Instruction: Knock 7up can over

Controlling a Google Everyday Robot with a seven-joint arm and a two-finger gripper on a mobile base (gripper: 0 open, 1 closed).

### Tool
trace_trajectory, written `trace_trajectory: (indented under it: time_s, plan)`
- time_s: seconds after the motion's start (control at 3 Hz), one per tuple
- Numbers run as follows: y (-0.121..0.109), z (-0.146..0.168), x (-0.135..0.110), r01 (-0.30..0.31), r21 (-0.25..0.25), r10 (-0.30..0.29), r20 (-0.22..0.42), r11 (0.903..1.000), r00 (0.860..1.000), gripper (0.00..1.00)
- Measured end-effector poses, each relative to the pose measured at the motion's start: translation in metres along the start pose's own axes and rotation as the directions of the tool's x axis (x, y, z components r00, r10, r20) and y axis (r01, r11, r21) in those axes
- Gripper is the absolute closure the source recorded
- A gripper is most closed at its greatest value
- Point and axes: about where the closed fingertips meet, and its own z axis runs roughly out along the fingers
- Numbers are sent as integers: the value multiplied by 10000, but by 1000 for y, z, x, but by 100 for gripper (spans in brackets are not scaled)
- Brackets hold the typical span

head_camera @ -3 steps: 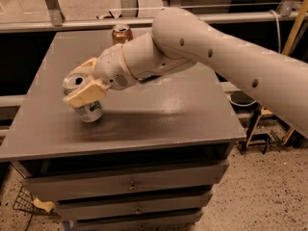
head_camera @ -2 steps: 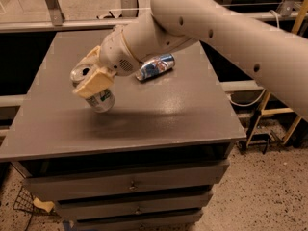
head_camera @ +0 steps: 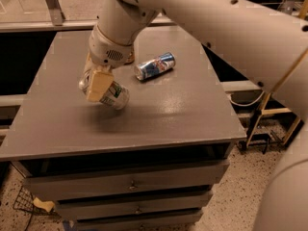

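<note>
The grey table [head_camera: 183, 109] fills the view, with drawers [head_camera: 130, 184] below its front edge. Over its left half hangs the gripper [head_camera: 96, 86]. Its tan front finger [head_camera: 99, 83] lies across the 7up can [head_camera: 114, 96], and the other finger sits behind it, so the can is pinched between the two.

The can is tipped far over. Its silver top points left and up behind the finger, and its green-printed body slants down to the right. It casts a soft shadow on the table just beneath, and I cannot tell whether its lower end touches the surface.

A second ago the same can stood close to upright in the gripper, nearer the table's front left. A little later it was already leaning. Now it leans further and sits somewhat more to the right and toward the middle of the table.

Right of the gripper, and apart from it, a blue can [head_camera: 155, 66] lies on its side, its silver end toward the left. It lies as it did a moment ago; a second ago the arm hid that spot.

The pale arm [head_camera: 216, 28] now crosses the top right and drops steeply to the wrist, where before it reached in more level. A brown can seen at the back edge a second ago is now covered by it.
</note>
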Motion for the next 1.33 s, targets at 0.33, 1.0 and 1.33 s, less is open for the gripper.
trace_trajectory:
  time_s: [0.33,1.0,1.33]
  plan:
    - [18,28,0,205,-1404,-421,-1530,9899,9873,100]
    - [41,61,-11,18,-2612,-559,-1999,9653,9782,100]
    - [40,62,-13,50,-2563,-571,-1964,9666,9789,74]
